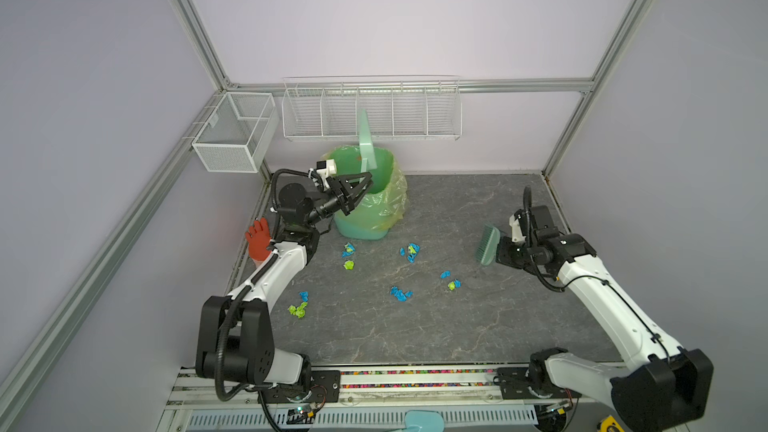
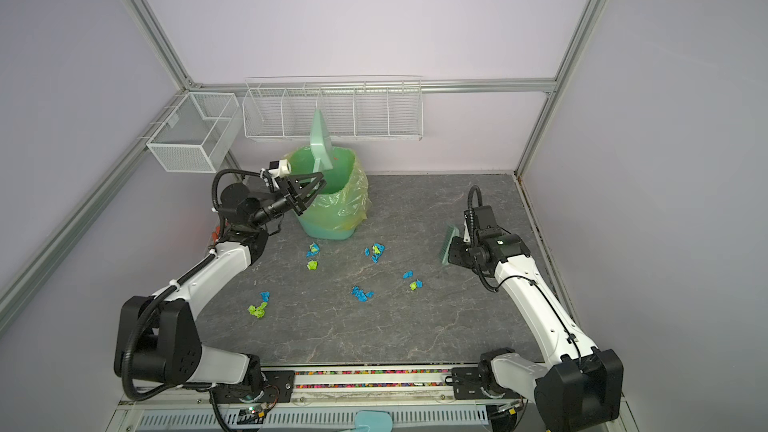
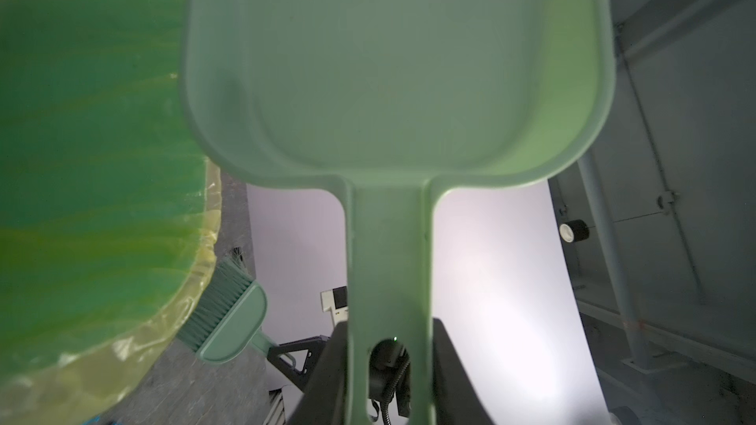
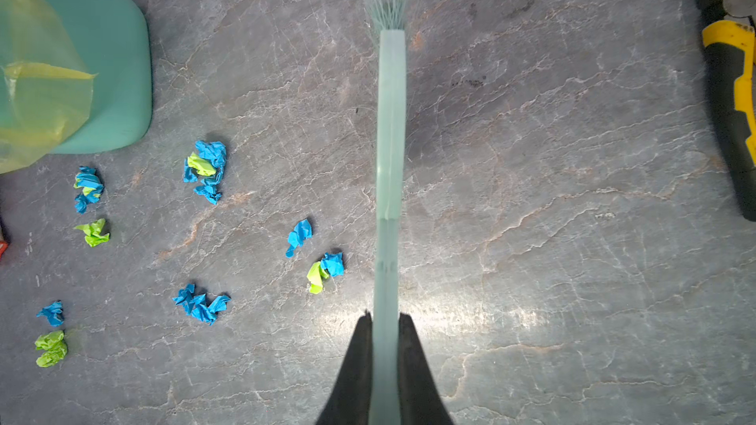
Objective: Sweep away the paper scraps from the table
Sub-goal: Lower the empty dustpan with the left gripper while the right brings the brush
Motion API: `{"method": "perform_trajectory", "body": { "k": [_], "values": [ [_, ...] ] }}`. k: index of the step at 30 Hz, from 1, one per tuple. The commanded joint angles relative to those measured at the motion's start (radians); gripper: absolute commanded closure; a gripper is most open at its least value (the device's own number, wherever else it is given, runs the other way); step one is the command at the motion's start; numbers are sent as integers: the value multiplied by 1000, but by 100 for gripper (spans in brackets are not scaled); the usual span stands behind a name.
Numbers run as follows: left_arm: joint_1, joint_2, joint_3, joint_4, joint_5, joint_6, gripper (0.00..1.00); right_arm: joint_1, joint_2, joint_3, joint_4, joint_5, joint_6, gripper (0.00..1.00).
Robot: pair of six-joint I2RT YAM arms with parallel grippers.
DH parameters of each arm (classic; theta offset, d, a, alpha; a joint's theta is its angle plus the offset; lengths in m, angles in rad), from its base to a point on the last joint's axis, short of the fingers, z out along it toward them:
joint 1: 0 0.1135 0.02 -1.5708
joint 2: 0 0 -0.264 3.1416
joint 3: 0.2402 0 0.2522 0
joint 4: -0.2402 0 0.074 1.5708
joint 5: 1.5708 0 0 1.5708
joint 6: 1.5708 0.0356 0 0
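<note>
**On table (image 1: 457,326): scraps (image 1: 401,294) all loose, both tools gripped**

Between the two grippers the scraps lie scattered, about eight wads, blue, green or mixed. None touches a tool.
- Nearest the right gripper (image 1: 505,251): one blue wad and one blue-green, off its left side, near but apart.
- Nearest the left gripper (image 1: 360,183): two wads below it, just beside the foot of the bin (image 1: 361,230).

Left gripper: clamped on the handle of the pan (image 1: 368,147), plain from its wrist view. Pan stands upright, blade up, over the bin mouth and well off the table. Its face shows bare, with no scrap in it.

Right gripper: jaws pressed together on the handle of the brush (image 1: 488,245). Brush sticks out ahead of the gripper and appears clear of the table. Bristles reach no wad.

Bin contents: cannot tell through the liner.

Judgement: tools are in hand, so that part is done. None of the wads in view is gathered yet. Left to do:
- bring the pan down to the table beside a wad;
- draw wads in with the brush;
- tip into the bin;
- repeat until the table shows none.
</note>
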Motion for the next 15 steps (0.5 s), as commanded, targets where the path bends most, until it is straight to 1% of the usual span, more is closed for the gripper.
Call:
{"method": "perform_trajectory", "body": {
  "k": [1,2,4,7,11,15],
  "values": [
    [-8,-91,109,-523,-52,430,100,12,-1,27,24,0,22,93],
    [-12,-107,134,-607,-74,498,100,13,0,28,24,-5,24,93],
    [-22,-122,167,-713,-94,584,100,20,1,31,22,-17,25,93],
    [-51,-133,183,-814,-122,667,100,39,5,36,23,-40,31,93],
    [-113,-163,213,-978,-212,803,100,90,17,50,12,-41,40,93],
    [-162,-187,252,-1118,-288,904,100,154,29,69,4,-35,58,93]
  ]
}}
